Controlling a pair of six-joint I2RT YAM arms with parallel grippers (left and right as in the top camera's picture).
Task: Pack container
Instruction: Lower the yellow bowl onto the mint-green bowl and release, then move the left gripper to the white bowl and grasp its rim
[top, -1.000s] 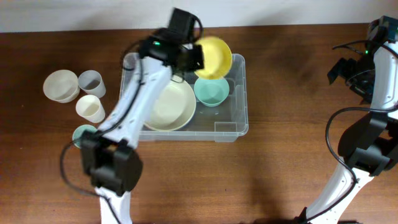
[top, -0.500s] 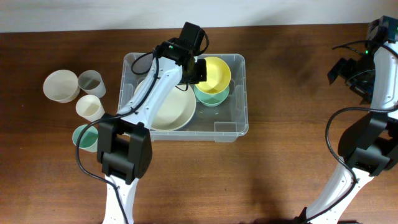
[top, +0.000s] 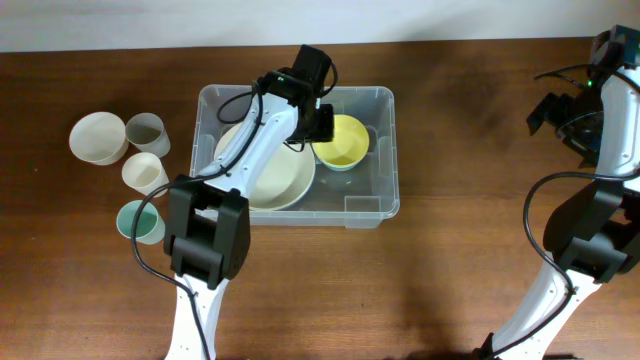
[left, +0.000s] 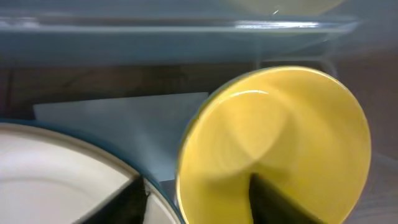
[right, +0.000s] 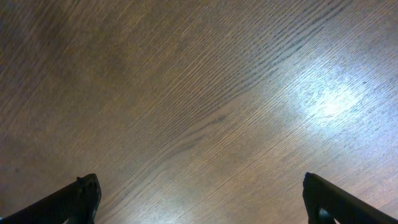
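Note:
The container (top: 372, 206), a large clear bin, stands at the table's middle. Inside lie a wide cream bowl (top: 272, 178) and a yellow bowl (top: 346, 142) that sits nested in a teal bowl, whose rim (top: 338, 166) just shows. My left gripper (top: 318, 124) reaches down into the bin at the yellow bowl's left rim. In the left wrist view its jaws (left: 196, 182) stand apart: one finger is inside the yellow bowl (left: 292, 124) and the other is over the cream bowl (left: 50, 168). My right gripper (top: 548, 112) hangs open at the far right, with only bare wood between its fingers (right: 199, 182).
Left of the bin stand a cream cup (top: 98, 137), a grey cup (top: 147, 131), a smaller cream cup (top: 146, 174) and a teal cup (top: 138, 222). The left arm's base is at the front left and the right arm's base at the front right.
The left gripper brought the yellow bowl down from above the bin's back rim into the teal bowl, and its jaws have parted. The right arm has not moved.

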